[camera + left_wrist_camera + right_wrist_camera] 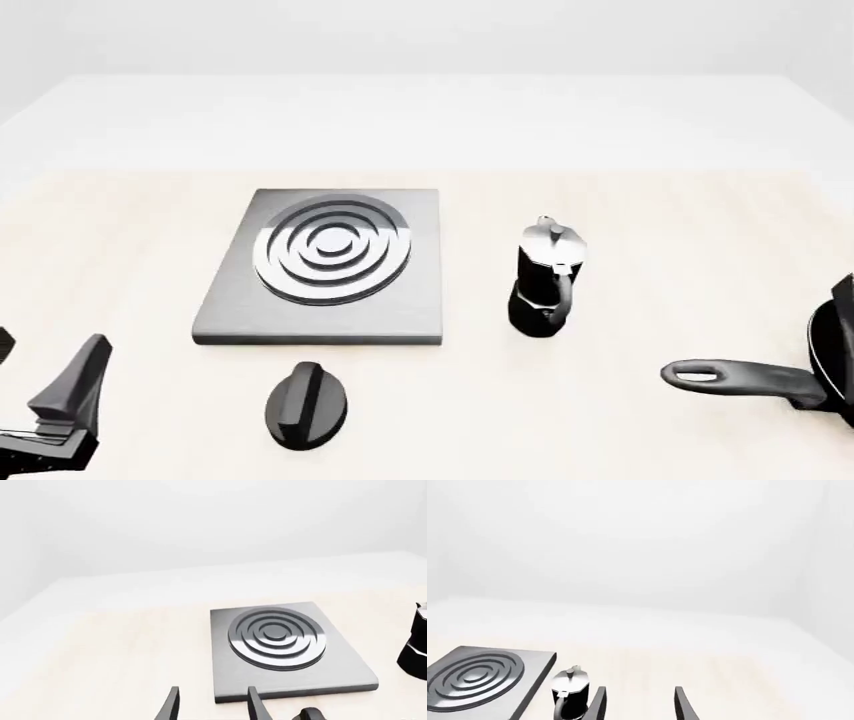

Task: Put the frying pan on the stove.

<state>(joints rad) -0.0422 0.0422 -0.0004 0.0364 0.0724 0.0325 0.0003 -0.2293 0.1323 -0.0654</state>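
Left gripper (212,705) open; only front shows frying pan (781,375)

In the front view, the frying pan (801,370) sits at four o'clock, cut by the picture's right edge: only its handle and a sliver of the black bowl show. The left gripper (60,405) at eight o'clock is clipped by the left and bottom edges, so its finger spread cannot be told there. The right gripper (639,705) shows at the front view's right edge, and in its own wrist view, as two fingertips cut by the bottom edge. In the left wrist view, the moka pot (417,645) is sliced by the right edge, and the knob (310,713) barely peeks in.
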